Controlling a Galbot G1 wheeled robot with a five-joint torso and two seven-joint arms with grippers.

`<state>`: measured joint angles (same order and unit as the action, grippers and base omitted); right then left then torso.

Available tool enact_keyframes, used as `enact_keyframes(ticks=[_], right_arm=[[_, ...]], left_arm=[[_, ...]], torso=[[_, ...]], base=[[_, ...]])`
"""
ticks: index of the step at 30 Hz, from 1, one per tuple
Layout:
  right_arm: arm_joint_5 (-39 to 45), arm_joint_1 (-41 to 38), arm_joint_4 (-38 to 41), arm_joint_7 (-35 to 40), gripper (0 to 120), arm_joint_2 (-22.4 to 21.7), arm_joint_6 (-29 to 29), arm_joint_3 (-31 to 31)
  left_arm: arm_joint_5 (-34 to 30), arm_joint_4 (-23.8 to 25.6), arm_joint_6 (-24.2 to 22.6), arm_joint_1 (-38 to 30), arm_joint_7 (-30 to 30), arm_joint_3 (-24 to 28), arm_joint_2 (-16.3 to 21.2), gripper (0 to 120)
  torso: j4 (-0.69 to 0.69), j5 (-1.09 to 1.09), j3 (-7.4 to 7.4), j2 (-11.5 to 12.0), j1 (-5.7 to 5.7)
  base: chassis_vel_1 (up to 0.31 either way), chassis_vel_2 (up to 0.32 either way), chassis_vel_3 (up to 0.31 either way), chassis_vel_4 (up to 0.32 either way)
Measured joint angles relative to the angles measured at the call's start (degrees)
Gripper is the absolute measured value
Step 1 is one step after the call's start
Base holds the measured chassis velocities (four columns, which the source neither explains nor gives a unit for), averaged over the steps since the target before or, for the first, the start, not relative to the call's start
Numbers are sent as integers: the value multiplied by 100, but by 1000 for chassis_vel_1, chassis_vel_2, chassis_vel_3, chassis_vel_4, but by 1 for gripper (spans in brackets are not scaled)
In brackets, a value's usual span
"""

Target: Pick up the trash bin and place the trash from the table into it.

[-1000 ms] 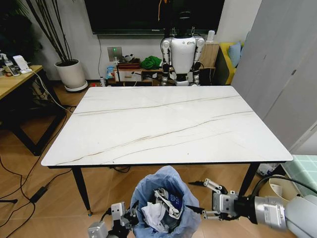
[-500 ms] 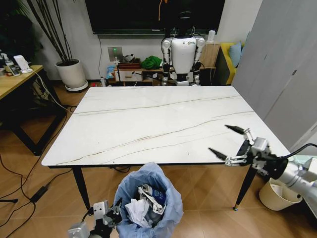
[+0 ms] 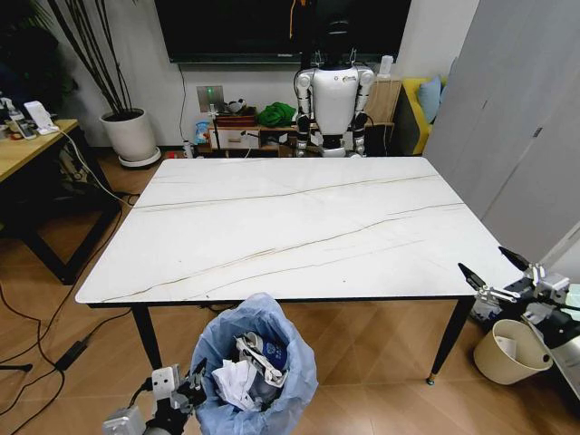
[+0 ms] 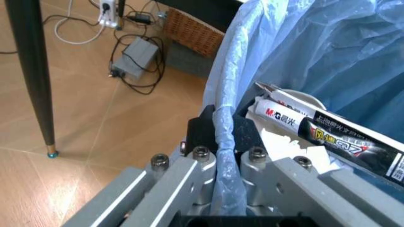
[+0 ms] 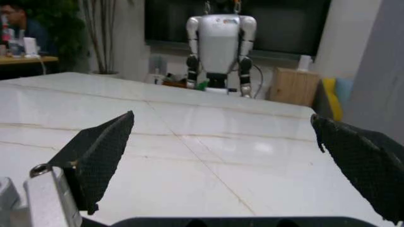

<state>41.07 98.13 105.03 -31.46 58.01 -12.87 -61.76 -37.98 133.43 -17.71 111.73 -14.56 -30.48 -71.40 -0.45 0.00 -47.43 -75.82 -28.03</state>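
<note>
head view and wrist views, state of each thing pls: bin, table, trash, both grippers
trash bin: below the table's near edge, bag rim pinched by the left gripper
trash: inside the bin
table: top bare
left gripper: shut on the bin's bag rim
right gripper: open, holding nothing, off the table's near right corner
</note>
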Motion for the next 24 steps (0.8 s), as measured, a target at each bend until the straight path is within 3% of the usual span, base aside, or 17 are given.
enact_keyframes(ticks=[19,24], right_arm=[[-298,307,-468,282,100,1448,-563,-213],[-415,249,-612,282,100,1615,-618,-214]], left_arm=[[94,3,109,41,65,-146,-121,0],[184,-41,123,19,72,-124,-153,0]], torso=[[0,1,0,0,0],[0,1,0,0,0]], base=[[0,0,0,0],[0,0,0,0]])
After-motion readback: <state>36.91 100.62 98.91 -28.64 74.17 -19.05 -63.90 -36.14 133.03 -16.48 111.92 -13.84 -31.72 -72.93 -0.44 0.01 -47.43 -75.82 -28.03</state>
